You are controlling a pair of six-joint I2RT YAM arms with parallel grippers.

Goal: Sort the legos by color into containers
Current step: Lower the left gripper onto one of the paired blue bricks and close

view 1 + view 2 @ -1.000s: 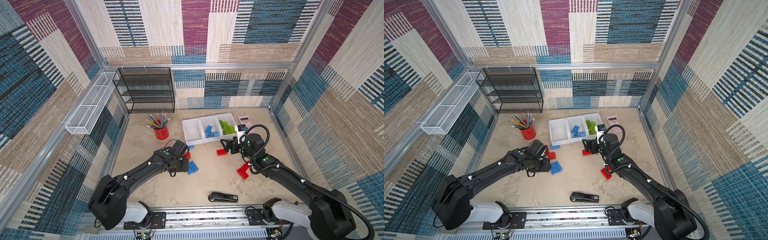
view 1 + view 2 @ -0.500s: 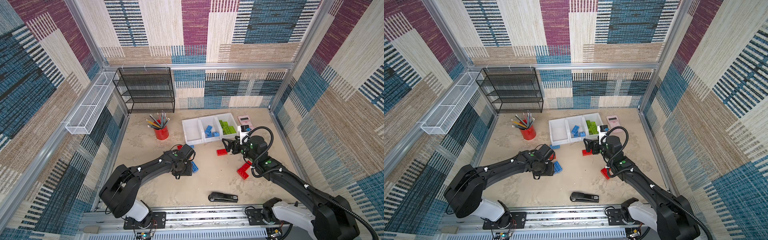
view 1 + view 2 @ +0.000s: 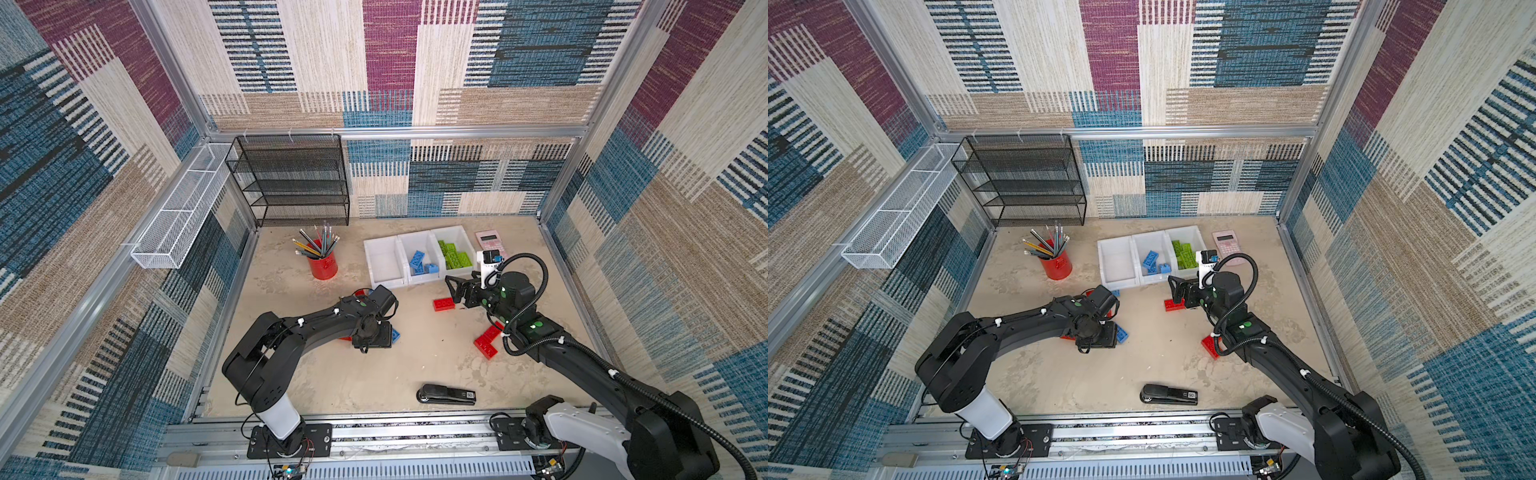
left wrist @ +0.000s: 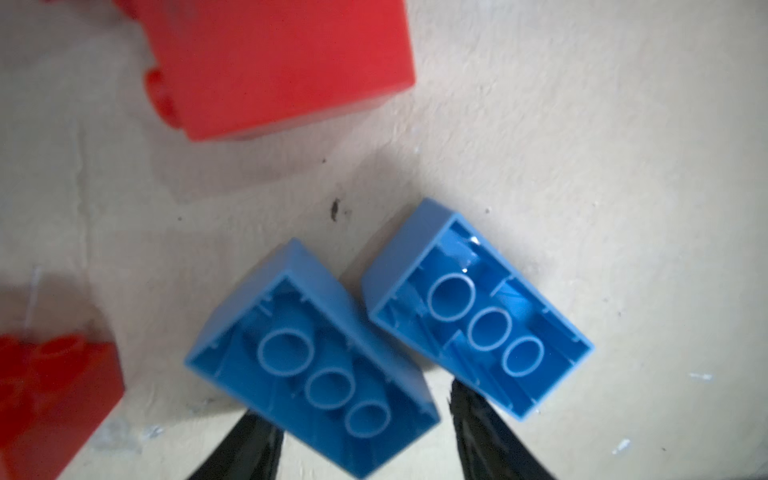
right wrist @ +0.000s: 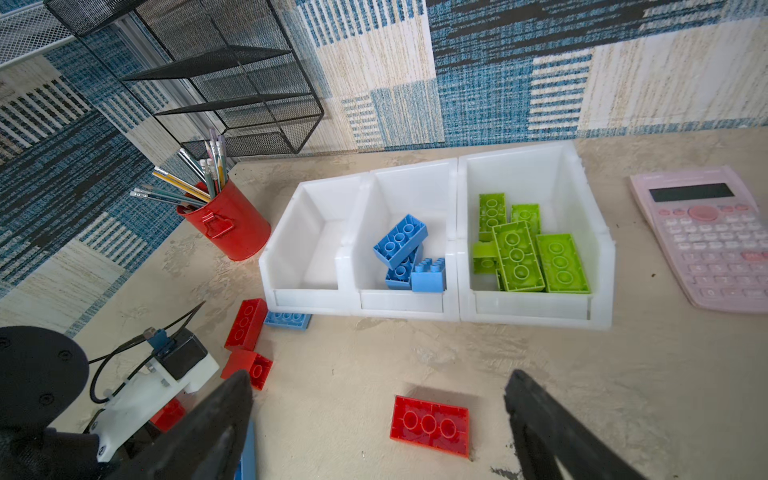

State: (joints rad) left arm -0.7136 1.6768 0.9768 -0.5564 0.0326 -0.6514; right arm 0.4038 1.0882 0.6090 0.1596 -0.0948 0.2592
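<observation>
Reading the table [image 3: 374,382] as a clock face in both top views, with 12 at the back wall, a white wire tray [image 3: 174,220] hangs on the side wall at 10. A black mesh shelf [image 3: 291,183] stands at 11, with a red pencil cup [image 3: 323,268] near its front. The left arm [image 3: 316,324] reaches from 7 toward the centre, wrist bent down. Its camera shows the left claw [image 4: 355,401] about half open. Its 2 dark fingers [image 4: 245,449] are set down either side of 1 corner of an upside-down blue lego [image 4: 307,357] lying on the table. A thin gap shows at 1 finger, so nothing is gripped. A second blue lego [image 4: 478,311], also studs down, lies just beside it outside the fingers, and 2 red legos [image 4: 274,62] lie near. At 12 to 1 stand the 3 white containers [image 3: 384,266] in a row. The left container shows a bare floor, the middle holds 3 blue legos [image 5: 401,241], and the right holds several lime green legos [image 5: 519,253]. A flat blue lego [image 5: 287,320] lies against the left container's front, with a red pair [image 5: 246,324] just beside it. The right claw [image 3: 456,291], at 2, hangs above the table, jaws wide apart and empty. A lone red lego [image 5: 430,419] lies on the table below it. More red bricks [image 3: 485,345] lie by the right arm at 4 and a black stapler [image 3: 446,395] at 5. A pink calculator [image 3: 490,245] lies at 3 of the containers.
</observation>
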